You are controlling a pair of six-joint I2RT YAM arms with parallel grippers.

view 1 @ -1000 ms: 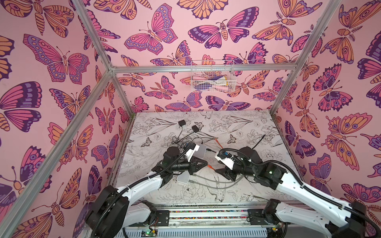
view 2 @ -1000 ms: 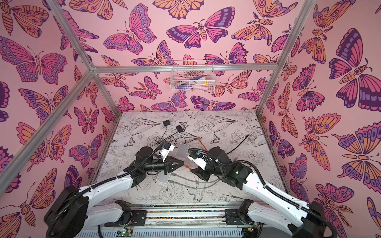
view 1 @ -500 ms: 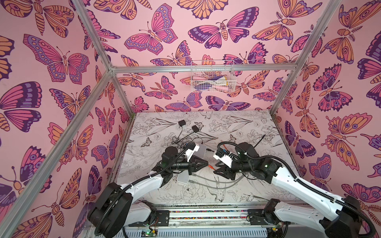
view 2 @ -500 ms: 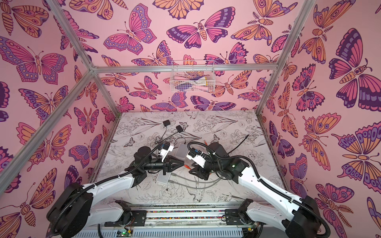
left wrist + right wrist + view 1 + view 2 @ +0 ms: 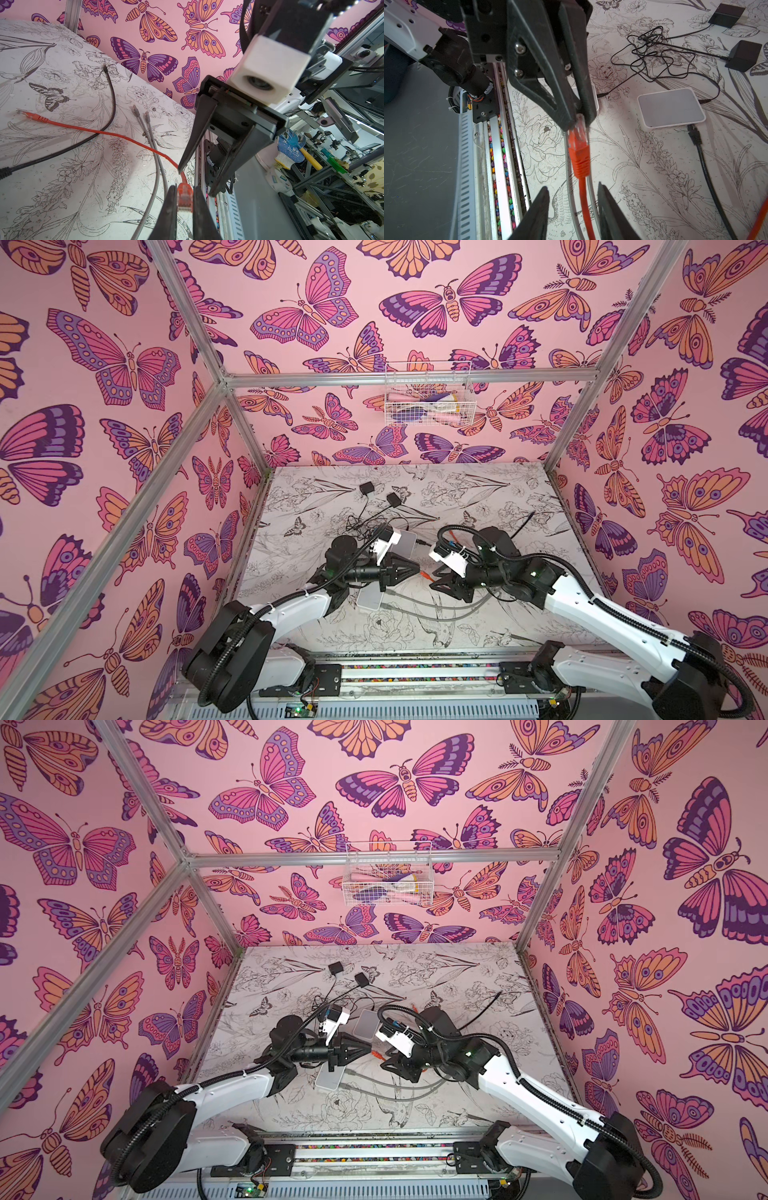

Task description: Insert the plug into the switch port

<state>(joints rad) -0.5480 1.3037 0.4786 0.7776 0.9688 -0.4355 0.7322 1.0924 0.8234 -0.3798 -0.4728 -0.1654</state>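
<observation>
Left hand [image 5: 417,572] [image 5: 579,122] is clamped tight on the orange clear-tipped network plug [image 5: 578,145] [image 5: 184,195]. Both fingers pinch its clear front end, and the ribbed orange boot sticks out toward the other arm. The plug hangs in the air above the flower-printed white bench [image 5: 478,497].

Our landmark is the flat white rectangular switch [image 5: 670,108] [image 5: 407,541], lying flat on the bench. A thick black cable [image 5: 704,166] is plugged into the edge that faces the right arm. The orange plug sits on the base side of the switch, near it but clearly apart.

Right hand [image 5: 434,577] [image 5: 572,186] comes in from the opposite side, tip to tip with the left. Its fingers stand apart, straddling the thin orange cable [image 5: 584,203] just behind the boot. The right wrist view shows a gap on both sides of the cable.

Farther from the switch on the base side, a second flat white box [image 5: 370,599] lies under the left arm. Two grey cables [image 5: 440,605] curve away from beside it across the bench.

Beyond the switch, away from the base, two small black adapter blocks [image 5: 366,489] rest on the bench. Their thin black wires [image 5: 654,52] lie in a tangle on the way back toward the switch.
</observation>
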